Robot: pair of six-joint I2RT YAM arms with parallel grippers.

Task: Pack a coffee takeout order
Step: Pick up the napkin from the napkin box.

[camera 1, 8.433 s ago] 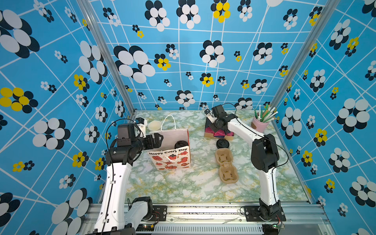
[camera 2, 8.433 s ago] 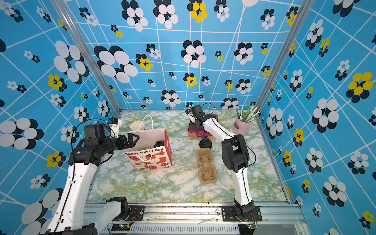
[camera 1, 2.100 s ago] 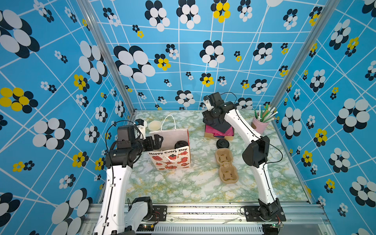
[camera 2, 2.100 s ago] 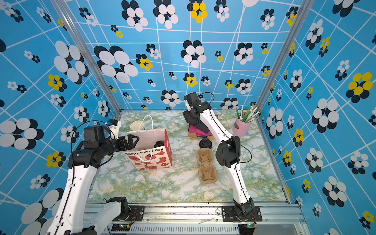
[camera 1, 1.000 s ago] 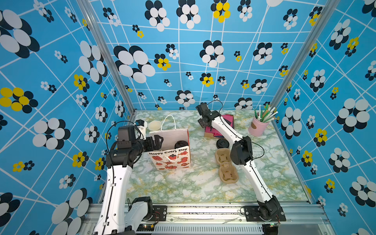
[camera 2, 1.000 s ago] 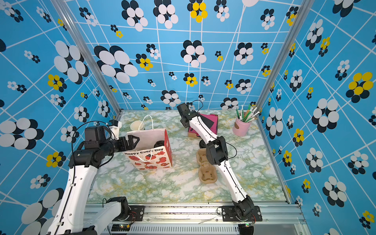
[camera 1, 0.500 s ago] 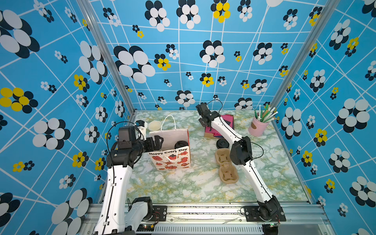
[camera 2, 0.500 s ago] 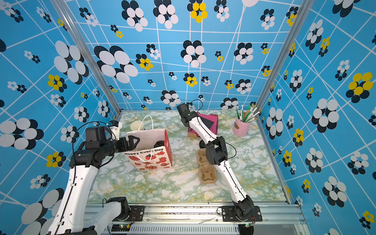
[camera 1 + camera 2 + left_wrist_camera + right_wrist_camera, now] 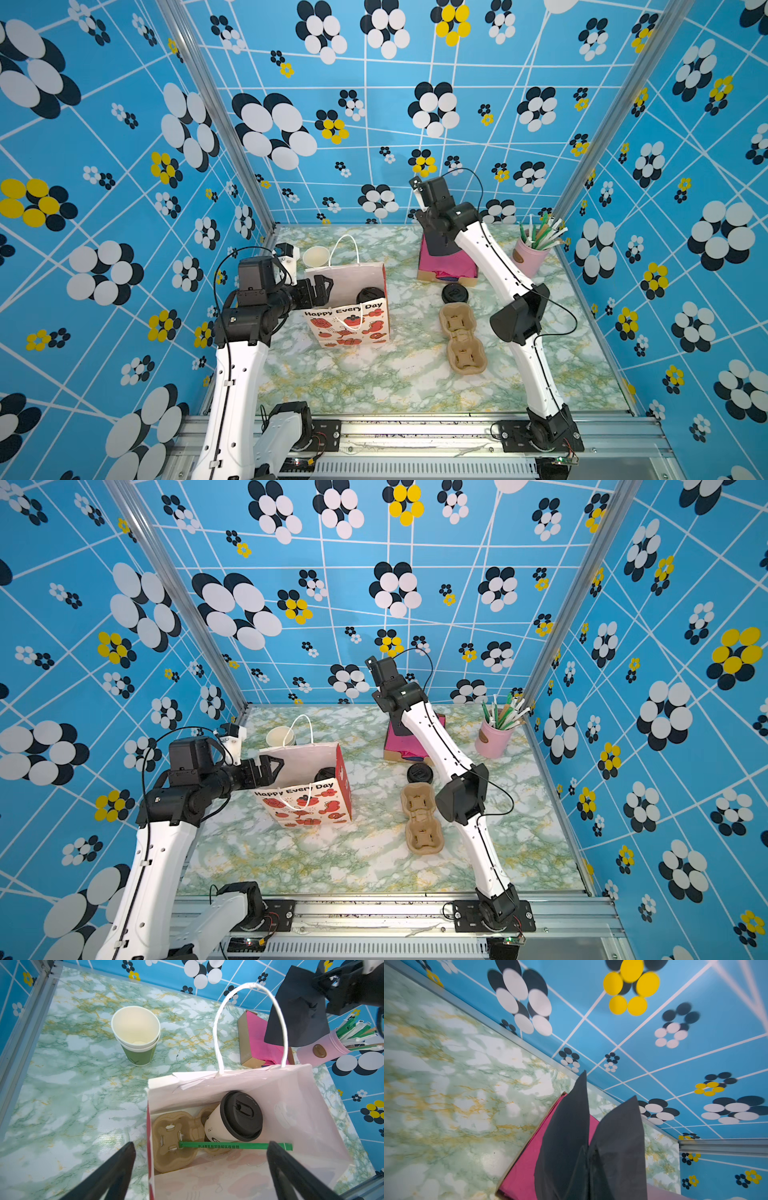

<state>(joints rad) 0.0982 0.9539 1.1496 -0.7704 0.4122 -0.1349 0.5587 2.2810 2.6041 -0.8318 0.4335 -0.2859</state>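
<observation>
My right end effector (image 9: 325, 980) is clamped on the top edge of the black paper napkin (image 9: 299, 1014), which hangs above the pink napkin box (image 9: 446, 266) and looks light, limp and tearable, while my left end effector (image 9: 319, 288) stands apart at the paper bag (image 9: 349, 328).

"Happy Every Day" runs across the front of the paper bag (image 9: 347, 328), clear in both top views. Inside, the green straw wrapper (image 9: 234, 1146) reads "PLA", then Chinese characters. Dark lettering on the white cup (image 9: 216, 1126) is cut off and unreadable. The oval badge on the pink holder (image 9: 319, 1050) is too small to read.
</observation>
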